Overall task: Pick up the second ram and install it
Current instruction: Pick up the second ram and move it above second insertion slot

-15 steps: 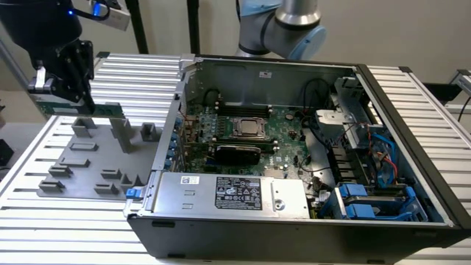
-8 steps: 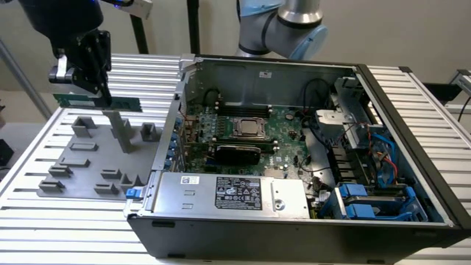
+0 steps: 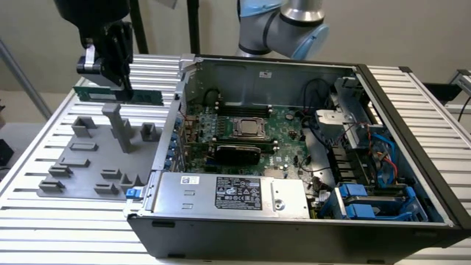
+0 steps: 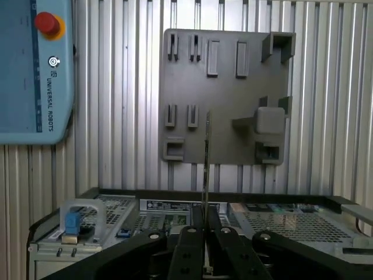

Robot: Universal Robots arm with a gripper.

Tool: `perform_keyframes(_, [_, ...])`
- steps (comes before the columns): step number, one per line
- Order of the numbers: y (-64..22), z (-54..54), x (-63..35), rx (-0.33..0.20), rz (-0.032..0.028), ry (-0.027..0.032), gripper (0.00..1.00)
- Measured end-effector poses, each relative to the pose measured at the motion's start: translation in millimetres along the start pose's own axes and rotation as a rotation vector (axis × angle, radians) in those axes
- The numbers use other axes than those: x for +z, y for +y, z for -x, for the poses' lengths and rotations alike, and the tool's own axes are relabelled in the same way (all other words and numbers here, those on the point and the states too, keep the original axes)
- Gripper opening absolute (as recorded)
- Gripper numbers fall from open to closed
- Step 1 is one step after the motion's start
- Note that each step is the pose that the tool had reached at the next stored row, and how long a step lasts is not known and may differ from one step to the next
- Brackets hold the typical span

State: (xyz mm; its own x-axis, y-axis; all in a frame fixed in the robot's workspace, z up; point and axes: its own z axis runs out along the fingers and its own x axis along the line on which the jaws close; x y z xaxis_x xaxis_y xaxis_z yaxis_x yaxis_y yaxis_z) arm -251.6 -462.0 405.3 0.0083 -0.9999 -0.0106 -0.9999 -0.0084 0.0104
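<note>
The second ram, a slim green stick, hangs level in the air above the far edge of the grey fixture plate, at the exterior view's left. My gripper is shut on its upper edge from above. In the wrist view the ram shows edge-on as a thin line running out from between my gripper's black fingers, over the fixture plate. The open computer case lies to the exterior view's right, with its motherboard and CPU socket exposed.
Upright grey fixture blocks stand on the plate just under the held stick. The case's left wall rises between the plate and the motherboard. A teach pendant with a red stop button lies on the ribbed table.
</note>
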Motion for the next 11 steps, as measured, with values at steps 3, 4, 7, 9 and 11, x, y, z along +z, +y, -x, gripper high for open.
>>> perform_keyframes(3, [-13.5,-0.1,-3.2,0.0,0.0,-0.0028,0.14])
perform_keyframes(4, [-18.2,-0.1,-4.2,0.0,-0.0001,-0.0039,0.14])
perform_keyframes(7, [-31.8,-0.2,-6.8,0.0,-0.0001,-0.0067,0.14])
perform_keyframes(9, [-40.8,-0.3,-7.8,0.0,-0.0001,-0.0089,0.14])
perform_keyframes(11, [-49.8,-0.3,-8.4,0.0,-0.0001,-0.0113,0.14])
